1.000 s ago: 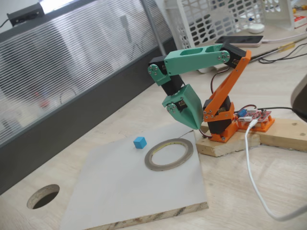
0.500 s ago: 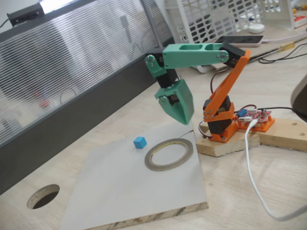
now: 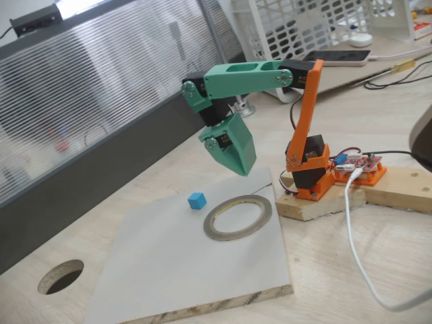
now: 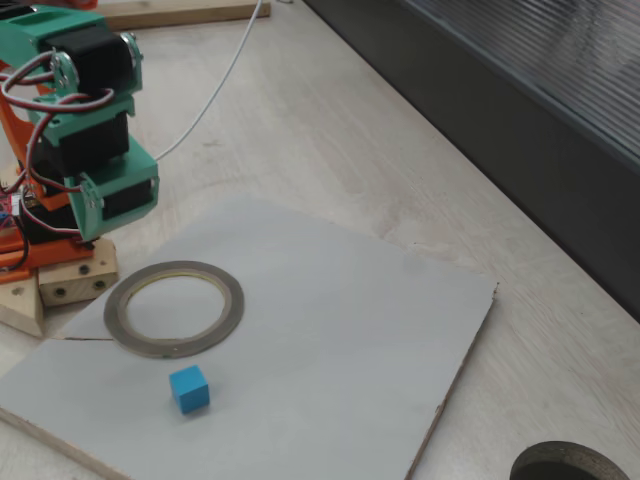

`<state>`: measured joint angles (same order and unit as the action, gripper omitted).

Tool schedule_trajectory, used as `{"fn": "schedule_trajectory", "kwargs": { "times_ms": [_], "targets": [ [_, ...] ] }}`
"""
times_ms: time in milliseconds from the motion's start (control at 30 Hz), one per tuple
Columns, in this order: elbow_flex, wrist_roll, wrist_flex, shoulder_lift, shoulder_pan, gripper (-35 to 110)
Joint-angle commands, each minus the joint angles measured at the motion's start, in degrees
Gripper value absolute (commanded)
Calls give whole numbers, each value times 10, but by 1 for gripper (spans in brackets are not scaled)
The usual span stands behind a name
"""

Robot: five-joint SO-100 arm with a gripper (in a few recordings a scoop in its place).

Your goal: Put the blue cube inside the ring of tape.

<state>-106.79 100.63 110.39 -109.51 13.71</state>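
**Beside the ring of tape, the blue cube lies ungrasped**

On the pale wooden tabletop (image 3: 378, 270) a grey-white board (image 3: 182, 270) is laid, and the task's things are carried on it. The ring of tape (image 3: 238, 217) is taken as the landmark. It lies flat on the board near the corner closest to the arm's base, and its wide hollow centre is seen to be bare in both fixed views (image 4: 175, 307).

The green and orange arm (image 3: 250, 75) is mounted on a wooden block (image 3: 324, 202) just beside the ring, with a red circuit board (image 3: 361, 165) beyond it. The forearm is held out level, and the gripper (image 3: 237, 165) is hung nose-down above the board edge behind the ring, well clear of the surface. Nothing is carried in it. The fingers are pressed together.

The blue cube (image 3: 196, 200) is rested on the board just beside the ring, outside its rim and apart from it (image 4: 189, 388).

No part of the task is judged complete: the cube has yet to be reached, gripped, lifted over the rim and released in the hollow. A round hole (image 3: 61, 277) in the tabletop lies far from the ring.
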Motion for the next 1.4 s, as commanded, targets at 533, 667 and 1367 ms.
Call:
{"fn": "schedule_trajectory", "kwargs": {
  "times_ms": [533, 667, 1367],
  "targets": [
    [198, 0, 4, 149, 164, 0],
    [199, 0, 3, 150, 161, 0],
    [374, 1, -5, 345, 103, 0]
  ]
}}
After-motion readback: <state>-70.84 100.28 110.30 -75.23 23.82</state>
